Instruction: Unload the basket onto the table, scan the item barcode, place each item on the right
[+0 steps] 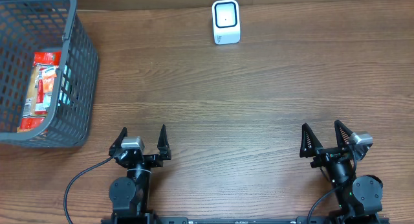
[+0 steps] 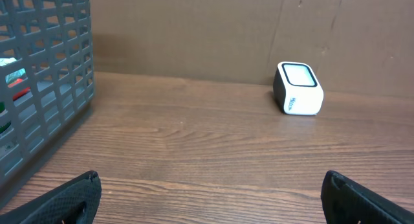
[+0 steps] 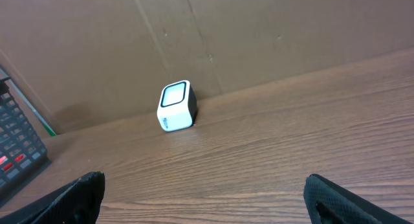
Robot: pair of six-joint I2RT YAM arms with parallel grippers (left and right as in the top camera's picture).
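The item, a red and orange snack packet [image 1: 42, 88], lies flat in the bottom of the grey plastic basket [image 1: 83, 68] at the far left corner of the table [image 1: 226, 101]; its long side runs toward and away from the arms, and a second wrapper with some blue print shows just beside it through the mesh; no barcode can be made out at this size. The basket sits well apart from the white scanner [image 1: 226, 21], which stands at the far edge near the middle, its dark-framed window facing up and forward; a brown cardboard wall [image 2: 194, 30] rises right behind it. At the near edge, the left gripper [image 1: 143, 130] has its two black fingers spread wide and holds nothing; it is nearer to the basket than to the scanner, touching neither. The right gripper [image 1: 321, 125] is likewise spread wide and empty, over bare wood on the right side; a black cable [image 1: 74, 185] loops from the left arm's base.
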